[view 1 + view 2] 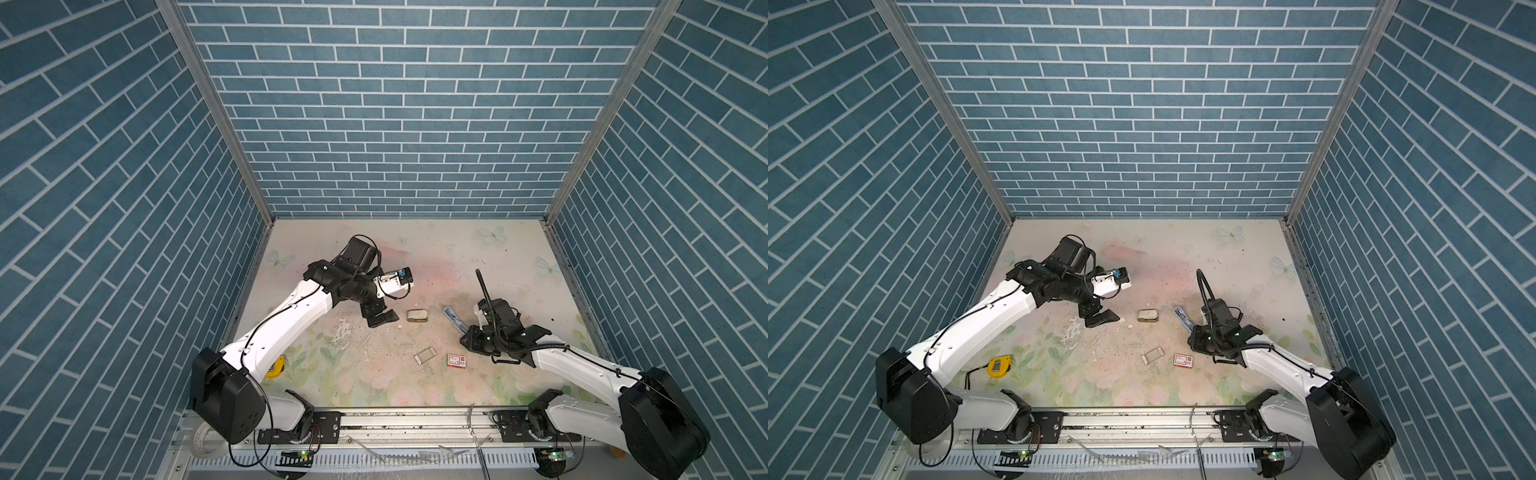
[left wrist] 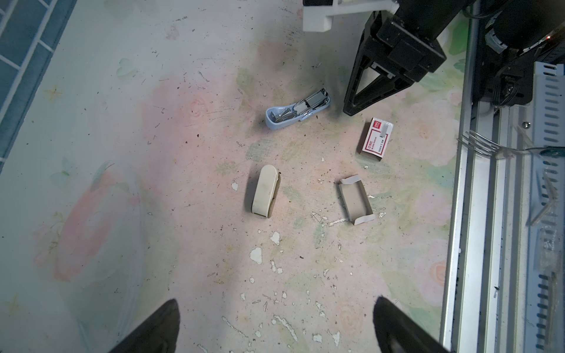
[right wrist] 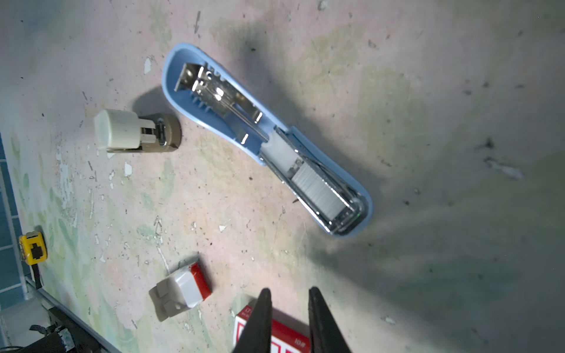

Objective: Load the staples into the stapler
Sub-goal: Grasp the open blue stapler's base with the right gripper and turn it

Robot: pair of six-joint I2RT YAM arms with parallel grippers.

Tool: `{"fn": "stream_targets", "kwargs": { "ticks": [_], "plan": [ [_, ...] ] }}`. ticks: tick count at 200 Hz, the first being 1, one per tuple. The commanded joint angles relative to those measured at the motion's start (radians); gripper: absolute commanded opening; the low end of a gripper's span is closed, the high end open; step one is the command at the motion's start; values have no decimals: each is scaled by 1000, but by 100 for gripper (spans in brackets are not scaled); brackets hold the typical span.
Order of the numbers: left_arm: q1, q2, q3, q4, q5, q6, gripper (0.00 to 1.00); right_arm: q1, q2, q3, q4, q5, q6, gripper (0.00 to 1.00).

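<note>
A light blue stapler [image 3: 214, 122] lies opened flat on the table, also in both top views [image 1: 452, 316] [image 1: 1181, 316] and in the left wrist view [image 2: 298, 111]. The staples [image 3: 318, 191], a silvery ribbed strip, sit in its metal channel at the end nearer my right gripper. My right gripper [image 3: 289, 293] hovers just short of that end, behind the red-and-white box [image 3: 275, 333]. Its jaws stand a narrow gap apart with nothing between them. My left gripper [image 2: 276, 301] hangs wide open and empty over bare table, left of the stapler [image 1: 380, 318].
A beige stapler [image 1: 417, 316] [image 2: 264, 191] lies between the two grippers. An empty cardboard tray [image 2: 354, 200] and the red-and-white box [image 1: 456, 360] lie nearer the front. A yellow tape measure [image 1: 998, 366] sits at the front left. The metal rail [image 1: 415, 419] runs along the front edge.
</note>
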State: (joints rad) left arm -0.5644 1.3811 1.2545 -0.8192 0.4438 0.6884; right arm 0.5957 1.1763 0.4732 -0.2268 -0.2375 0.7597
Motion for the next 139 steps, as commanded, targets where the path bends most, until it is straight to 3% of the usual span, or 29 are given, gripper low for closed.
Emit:
{"fn": "stream_targets", "kwargs": {
  "ticks": [1, 139],
  "plan": [
    [-5, 5, 20, 6, 20, 0, 100, 3, 53, 49, 24, 12, -3, 23],
    [-24, 23, 21, 20, 18, -4, 100, -46, 150, 70, -7, 130, -39, 24]
  ]
}}
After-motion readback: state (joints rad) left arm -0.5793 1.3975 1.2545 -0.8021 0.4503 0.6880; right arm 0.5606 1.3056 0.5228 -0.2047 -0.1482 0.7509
